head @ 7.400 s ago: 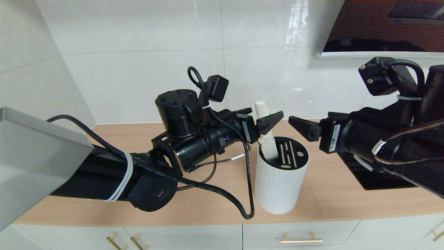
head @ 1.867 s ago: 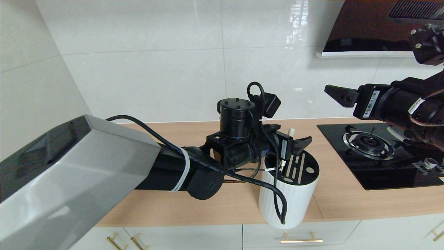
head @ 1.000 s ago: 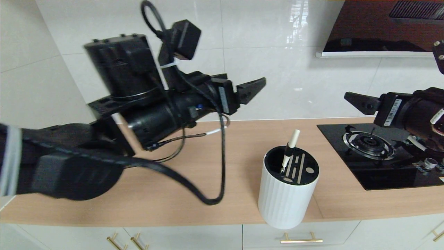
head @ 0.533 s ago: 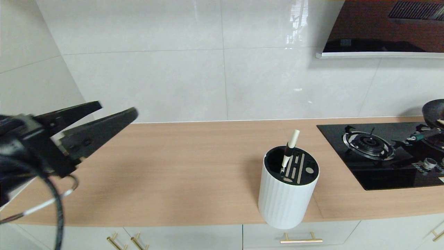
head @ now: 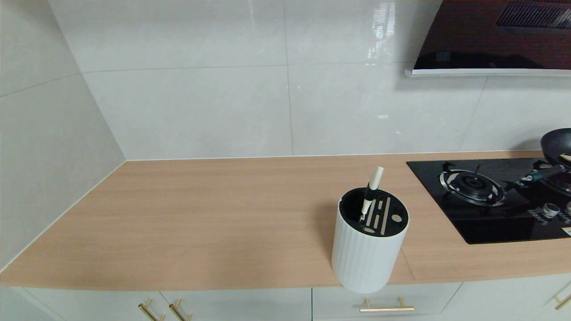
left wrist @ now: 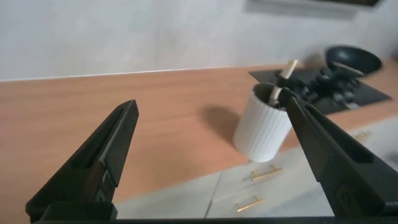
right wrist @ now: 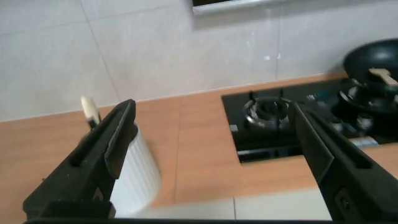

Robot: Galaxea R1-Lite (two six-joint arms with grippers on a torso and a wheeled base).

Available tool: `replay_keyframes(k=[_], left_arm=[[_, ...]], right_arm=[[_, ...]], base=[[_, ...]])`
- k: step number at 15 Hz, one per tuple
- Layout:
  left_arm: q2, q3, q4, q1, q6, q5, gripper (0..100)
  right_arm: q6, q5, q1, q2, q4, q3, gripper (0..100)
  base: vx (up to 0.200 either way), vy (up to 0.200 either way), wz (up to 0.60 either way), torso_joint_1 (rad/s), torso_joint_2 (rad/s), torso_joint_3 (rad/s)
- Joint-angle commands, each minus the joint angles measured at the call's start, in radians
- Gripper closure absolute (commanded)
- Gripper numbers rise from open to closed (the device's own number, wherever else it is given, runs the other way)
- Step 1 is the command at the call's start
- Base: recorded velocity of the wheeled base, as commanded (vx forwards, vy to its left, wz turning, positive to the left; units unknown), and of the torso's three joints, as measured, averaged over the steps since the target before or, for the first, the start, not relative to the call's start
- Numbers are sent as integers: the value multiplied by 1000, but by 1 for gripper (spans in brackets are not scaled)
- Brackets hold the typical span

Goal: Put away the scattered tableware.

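utensil [head: 374, 180]: cream handle with a black collar, lower end sunk in a slot of the holder's black top
long axis: near upright, tilted; handle end up, leaning toward the stove [head: 479, 209] and the back wall
holder [head: 366, 258]: white, ribbed, upright near the front edge of the wooden counter [head: 214, 218], just left of the stove
left gripper [left wrist: 211, 106]: fingers spread wide, nothing between them, well apart from the holder [left wrist: 261, 127]
right gripper [right wrist: 212, 109]: fingers spread wide, nothing held, holder [right wrist: 140, 177] and stove [right wrist: 280, 124] beyond
since 7.4 s ago: then between the left gripper's open fingers over the holder; now standing alone in its slot, both arms drawn back from above the counter
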Motion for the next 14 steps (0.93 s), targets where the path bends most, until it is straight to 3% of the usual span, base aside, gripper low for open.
replay_keyframes(k=[1, 2, 3, 4, 5, 7, 8, 9, 11, 13, 14], left_arm=[[-197, 52, 32, 98, 5, -3, 0], [-213, 54, 27, 125, 23, 8, 0], [-230, 51, 26, 176, 28, 9, 0], [-271, 60, 32, 213, 34, 0, 0], [-288, 75, 36, 231, 40, -4, 0], [-303, 124, 41, 226, 37, 23, 0], [-309, 238, 35, 223, 68, 28, 0], [-309, 328, 15, 223, 132, 61, 0], [-309, 488, -114, 223, 168, 100, 0], [-309, 491, -45, 223, 181, 106, 0], [-309, 493, -56, 223, 183, 106, 0]], right_arm=[[-14, -44, -19, -110, 12, 13, 0], [-12, -139, -27, -110, 3, 17, 0], [-11, -154, -81, -123, 2, 39, 0], [-14, -127, -141, -182, 9, 56, 0], [-23, -82, -144, -210, 19, 88, 0], [-22, -104, -144, -210, -11, 143, 0], [-26, -102, -144, -210, -41, 189, 0], [-29, -101, -144, -210, -67, 249, 0], [-26, -102, -144, -210, -153, 369, 0], [-29, -101, -144, -210, -253, 462, 0], [-65, -82, -144, -210, -300, 528, 0]], base=[[0, 0, 0, 0, 0, 0], [0, 0, 0, 0, 0, 0], [0, 0, 0, 0, 0, 0], [0, 0, 0, 0, 0, 0], [0, 0, 0, 0, 0, 0], [0, 0, 0, 0, 0, 0], [0, 0, 0, 0, 0, 0], [0, 0, 0, 0, 0, 0], [0, 0, 0, 0, 0, 0], [0, 0, 0, 0, 0, 0], [0, 0, 0, 0, 0, 0]])
